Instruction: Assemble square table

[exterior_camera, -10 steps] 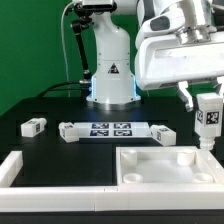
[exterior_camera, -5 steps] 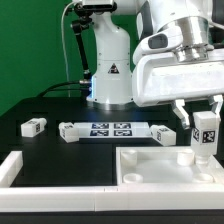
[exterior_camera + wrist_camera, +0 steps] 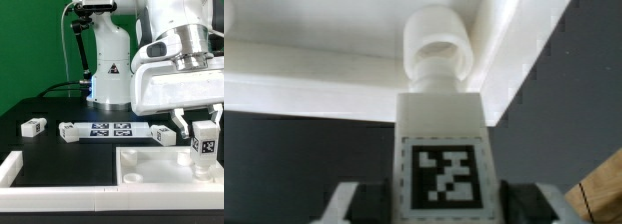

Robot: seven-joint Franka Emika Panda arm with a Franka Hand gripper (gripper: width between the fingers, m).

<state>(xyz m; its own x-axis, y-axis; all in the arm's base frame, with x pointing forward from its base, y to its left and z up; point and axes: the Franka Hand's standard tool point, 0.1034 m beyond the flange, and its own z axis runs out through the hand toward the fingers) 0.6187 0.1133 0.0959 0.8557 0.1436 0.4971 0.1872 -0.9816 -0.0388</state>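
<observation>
The white square tabletop [image 3: 160,170] lies at the front of the exterior view's right, underside up, with raised rims and corner holes. My gripper [image 3: 205,135] is shut on a white tagged leg [image 3: 205,145] and holds it upright over the tabletop's near right corner. In the wrist view the leg [image 3: 445,150] runs from between my fingers, its screw end [image 3: 438,55] against the tabletop [image 3: 313,70]. Three more tagged legs lie on the black table: one [image 3: 33,126] at the left, one [image 3: 70,131] left of the marker board, one [image 3: 163,133] right of it.
The marker board [image 3: 112,129] lies mid-table in front of the robot base [image 3: 110,70]. Low white border bars [image 3: 40,178] run along the front and left of the work area. A green wall stands behind.
My gripper has moved down and slightly toward the exterior view's left with the leg, bringing it lower onto the tabletop's near right corner.
</observation>
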